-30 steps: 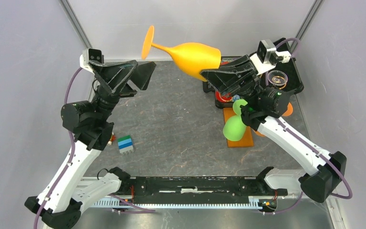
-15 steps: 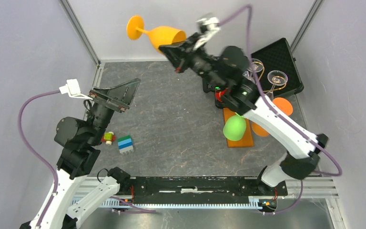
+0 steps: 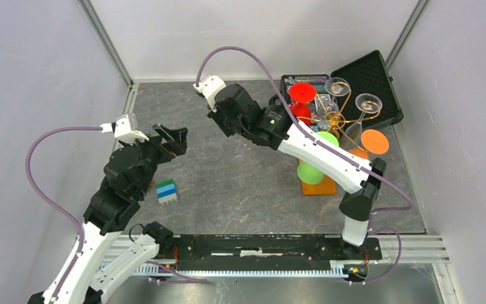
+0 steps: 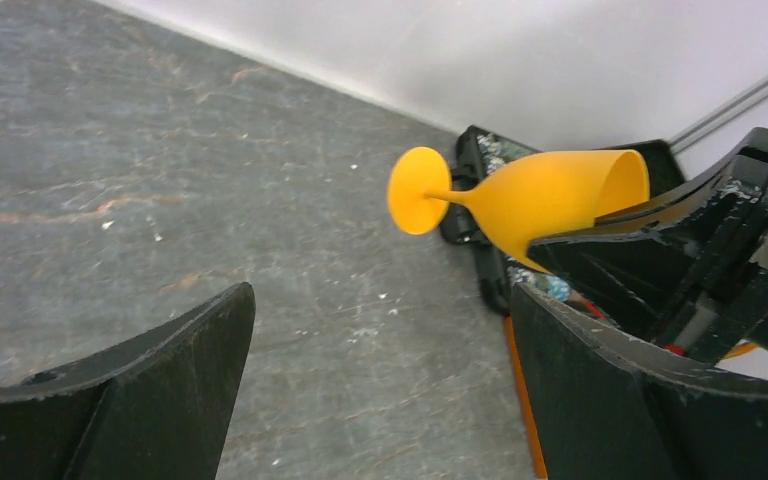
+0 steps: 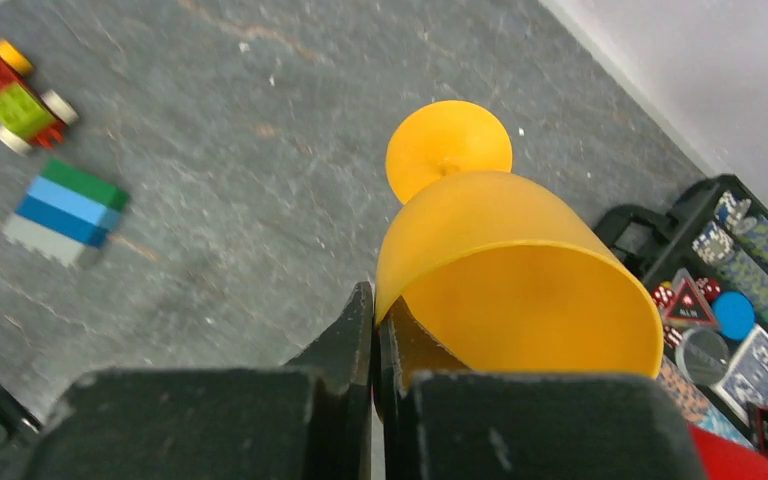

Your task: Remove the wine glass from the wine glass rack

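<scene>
One orange wine glass, well apart from the wine glass rack, pinched at the rim by the clenched right hand, stem and foot pointing straight ahead. Ahead of the released left hand, long axis crosswise; probably set down on the table next.

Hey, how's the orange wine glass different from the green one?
Colour: the orange glass is yellow-orange, the green glass bright green. State: the orange glass is pinched by its rim in the shut right hand, off the rack; the green glass sits at the rack, untouched. Both are opaque, coloured wine glasses.
</scene>
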`<state>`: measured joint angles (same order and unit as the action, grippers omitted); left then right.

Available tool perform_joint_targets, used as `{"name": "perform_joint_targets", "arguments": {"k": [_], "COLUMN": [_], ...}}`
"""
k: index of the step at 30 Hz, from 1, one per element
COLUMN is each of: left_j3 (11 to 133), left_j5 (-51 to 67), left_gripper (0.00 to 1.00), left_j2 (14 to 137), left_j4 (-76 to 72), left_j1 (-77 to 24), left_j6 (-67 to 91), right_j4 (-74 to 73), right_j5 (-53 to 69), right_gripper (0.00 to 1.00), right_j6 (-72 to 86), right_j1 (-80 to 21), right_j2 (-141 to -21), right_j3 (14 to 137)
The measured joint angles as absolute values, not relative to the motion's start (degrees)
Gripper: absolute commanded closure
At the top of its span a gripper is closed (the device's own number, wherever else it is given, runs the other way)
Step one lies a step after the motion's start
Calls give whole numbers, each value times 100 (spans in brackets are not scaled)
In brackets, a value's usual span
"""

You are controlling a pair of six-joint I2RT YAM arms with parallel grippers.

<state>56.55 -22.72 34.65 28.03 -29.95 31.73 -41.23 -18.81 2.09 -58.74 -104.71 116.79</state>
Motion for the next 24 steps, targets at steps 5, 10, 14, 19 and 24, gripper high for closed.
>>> {"name": "perform_joint_targets", "arguments": {"k": [5,10,14,19,24], "left_j3": [5487,5360,5238,5135,5037], "left_j5": [-2403,-2410,-2408,-2390,-2370], "left_gripper": [0,0,0,0,0], "left_j2": [3385,3358,3356,3365,3402], "left_j4": [3006,3052,3083,3105,3103], "left_j1": [-2995,-2995,-2995,-2995,-2995], "left_j6": [3100,3087,3076,3074,3074], "right_j4": [-4659,-4969,-5135,-5207,-5330], "right_j5": [-1900,-1730,-1398,-1055,-869], "right_gripper": [100,100,100,100,99], "right_j6": [10,-102,-139,-176,-274], "right_j1": [-5867,-5824,-5662,-5306,-5081], "right_j2": [-10676,-11109,-11417,-11625,-11810], "right_j3": [11723,11732,11730,11730,11730]}}
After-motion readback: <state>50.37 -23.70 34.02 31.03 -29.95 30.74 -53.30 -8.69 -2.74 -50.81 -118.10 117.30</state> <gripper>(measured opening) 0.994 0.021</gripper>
